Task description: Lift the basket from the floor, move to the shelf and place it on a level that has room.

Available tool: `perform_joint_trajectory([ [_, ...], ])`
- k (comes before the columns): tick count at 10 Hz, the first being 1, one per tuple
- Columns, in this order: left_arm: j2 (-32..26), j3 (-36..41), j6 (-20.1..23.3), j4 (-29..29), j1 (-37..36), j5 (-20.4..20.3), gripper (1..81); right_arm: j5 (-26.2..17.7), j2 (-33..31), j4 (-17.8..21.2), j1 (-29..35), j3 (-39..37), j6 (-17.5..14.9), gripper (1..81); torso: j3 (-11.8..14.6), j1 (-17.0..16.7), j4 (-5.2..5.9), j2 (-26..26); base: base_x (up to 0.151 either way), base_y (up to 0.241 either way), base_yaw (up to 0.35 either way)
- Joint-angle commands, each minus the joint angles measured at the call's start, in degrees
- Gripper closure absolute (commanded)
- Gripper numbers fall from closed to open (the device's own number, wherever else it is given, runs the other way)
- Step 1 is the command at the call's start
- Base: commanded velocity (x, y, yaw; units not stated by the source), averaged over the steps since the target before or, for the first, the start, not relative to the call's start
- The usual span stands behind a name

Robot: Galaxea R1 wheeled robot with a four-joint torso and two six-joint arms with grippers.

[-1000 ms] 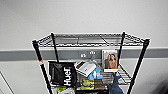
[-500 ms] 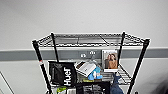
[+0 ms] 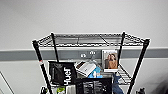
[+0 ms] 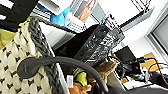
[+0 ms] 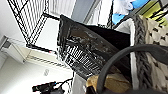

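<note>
Now right up close to the tall black wire shelf [image 3: 40,62], facing a plain pale wall. Top wire level [image 3: 90,40] bare, with room to spare. Lower level crowded: a black pouch [image 3: 62,73], a white box [image 3: 85,68], something blue [image 3: 96,73] and a photo card of 2 people [image 3: 110,60].

In the left wrist view, the cream woven basket with the dark rim [image 4: 15,65] very near the camera, with 1 black loop handle [image 4: 62,62] curving across. Same basket in the right wrist view, with its other black loop handle [image 5: 120,57]. Looks lifted off the floor and close to the shelf, below the top level. Not yet on any level.

The left claw and the right claw are both nearly closed, each on a basket handle.

What could go wrong, as a guess:
- Bumping the basket into the crowded level and knocking the pouch or photo card down, from going forward too low.
- Catching the basket under the edge of the top level, from not lifting high enough first.
- Tipping the basket and spilling its load, if 1 side goes higher than the other.

Writing: "Huel" in white on the black pouch, turned sideways. Tiny white print on a shiny black box [image 3: 93,86], too small to read.
</note>
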Motion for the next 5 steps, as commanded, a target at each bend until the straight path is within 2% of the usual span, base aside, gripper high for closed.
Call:
perform_joint_trajectory([
  [1,-3.2,4.4,-1.4,-0.4,-9.4,0.4,81.1,-0.5,-6.5,3.0,11.9,6.1,0.4,81.1,0.0,0.0,0.00,0.0,0.000,0.000,0.000],
  [5,-6.8,6.1,-4.9,-0.8,-14.7,1.0,81.1,-2.1,-10.4,3.3,17.1,7.1,4.2,81.1,0.0,0.0,0.00,0.0,0.000,0.000,0.000],
])
